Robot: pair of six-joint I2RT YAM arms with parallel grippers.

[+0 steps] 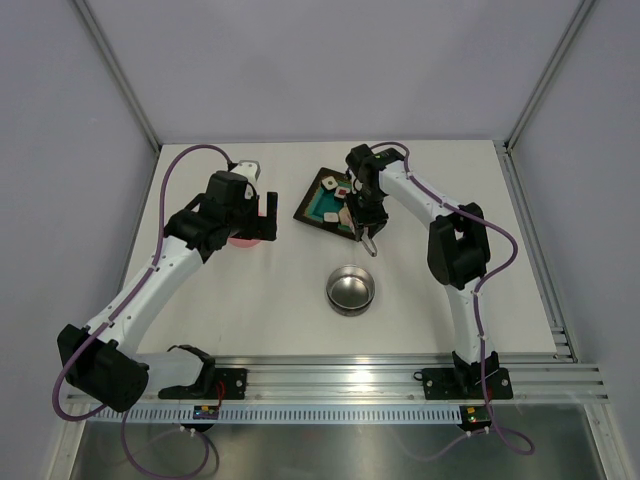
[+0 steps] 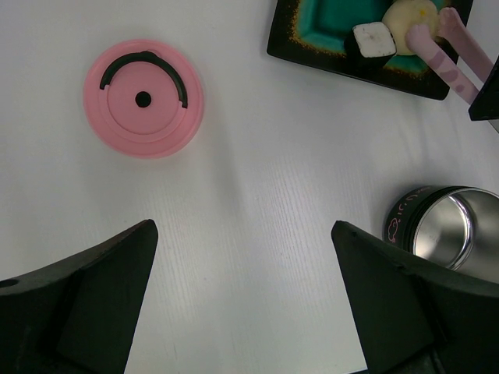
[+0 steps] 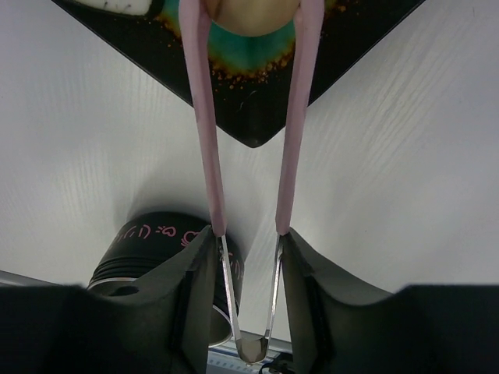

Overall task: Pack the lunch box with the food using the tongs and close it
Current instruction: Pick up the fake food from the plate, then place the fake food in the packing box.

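- While your left tool hangs released, jaws spread wide, the pink lid lies flat on the counter beneath it.
- Your steel lunch box stands open mid-counter, well apart from that lid.
- Just beyond the lunch box sits the dark tray, teal in the middle.
- Your right tool is clenched on the tongs, whose pink arms flank the round beige disc on the tray.
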